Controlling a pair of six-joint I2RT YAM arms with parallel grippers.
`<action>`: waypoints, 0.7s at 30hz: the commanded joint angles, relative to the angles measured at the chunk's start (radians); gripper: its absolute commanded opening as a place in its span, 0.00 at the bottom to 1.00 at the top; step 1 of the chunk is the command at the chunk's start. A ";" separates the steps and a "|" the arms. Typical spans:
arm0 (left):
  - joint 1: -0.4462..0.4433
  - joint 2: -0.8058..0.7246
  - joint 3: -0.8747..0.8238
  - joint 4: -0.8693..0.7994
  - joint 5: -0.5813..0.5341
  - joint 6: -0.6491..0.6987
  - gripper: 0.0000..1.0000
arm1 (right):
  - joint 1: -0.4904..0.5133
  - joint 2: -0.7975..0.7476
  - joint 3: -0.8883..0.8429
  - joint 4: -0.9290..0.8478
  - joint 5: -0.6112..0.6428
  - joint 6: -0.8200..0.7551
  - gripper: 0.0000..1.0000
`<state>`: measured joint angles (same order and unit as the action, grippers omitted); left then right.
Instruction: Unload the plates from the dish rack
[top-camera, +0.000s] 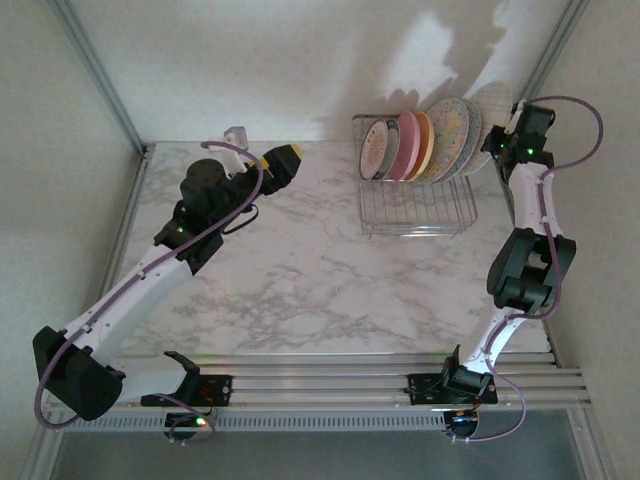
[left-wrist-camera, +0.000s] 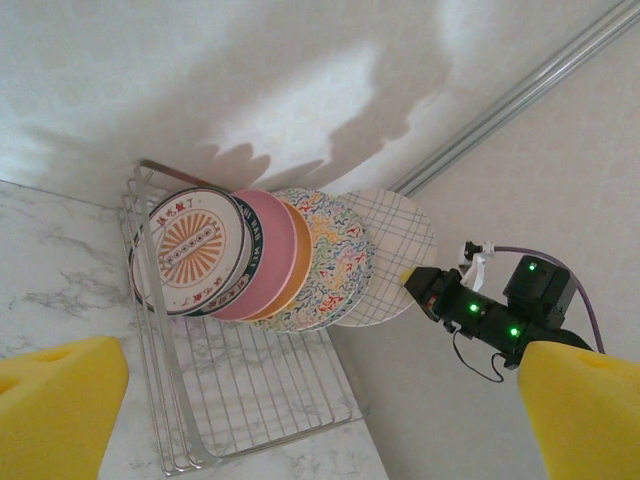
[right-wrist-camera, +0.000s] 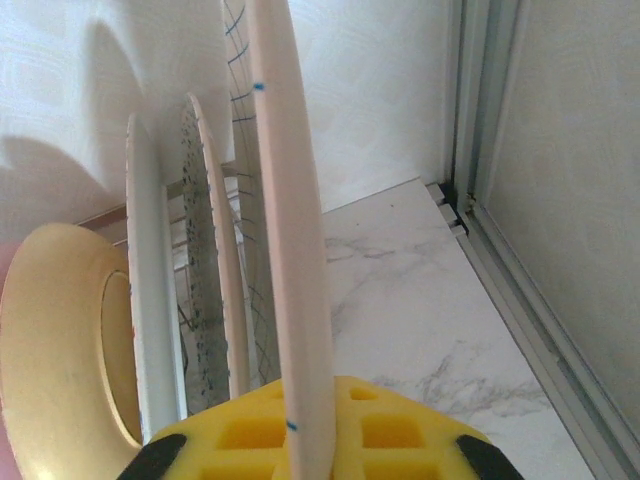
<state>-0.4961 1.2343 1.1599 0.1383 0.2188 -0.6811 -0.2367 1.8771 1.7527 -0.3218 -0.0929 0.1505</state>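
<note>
The left gripper (top-camera: 266, 150) hangs over the far left part of the marble table (top-camera: 300, 280), well apart from the dish rack (top-camera: 415, 215). Its two yellow pads (left-wrist-camera: 60, 400) stand wide apart and nothing is between them. From the left wrist view they point towards the rack.

The dish rack stands on the far right part of the table, close to the back wall. It is a silver wire grid with raised sides. The plates (top-camera: 430, 145) stand on edge in the far end of the rack, one close behind the other in a row that goes from left to right.

The first at the left is the small white plate (top-camera: 375, 150) with a dark rim and an orange design in its centre. Just beside it comes a plate with a dark green rim, then the pink plate (top-camera: 405, 148), then the orange plate (top-camera: 424, 145), then the large speckled plates (top-camera: 452, 135). The last at the right is the checked plate (top-camera: 490, 105), white with thin crossing lines; it leans a little away from the others.

The right gripper (top-camera: 503, 135) is at the far right corner of the table, at the right rim of the checked plate. In the right wrist view the rim of this plate passes edge-on between the yellow pads, and the pads are closed on it. The lower part of this plate is hidden behind the other plates, so it is not possible to tell whether it rests in the rack.
</note>
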 joint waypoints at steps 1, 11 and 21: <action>-0.010 0.000 0.038 0.038 0.028 -0.007 1.00 | 0.008 -0.085 -0.035 0.098 0.036 0.000 0.00; -0.010 0.001 0.044 0.041 0.048 -0.008 1.00 | 0.020 -0.226 -0.191 0.153 0.177 -0.008 0.00; -0.015 0.002 0.039 0.043 0.064 -0.015 1.00 | 0.037 -0.364 -0.291 0.131 0.242 0.001 0.00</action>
<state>-0.4980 1.2343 1.1652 0.1410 0.2512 -0.6819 -0.2127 1.5875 1.4750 -0.2546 0.0967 0.1482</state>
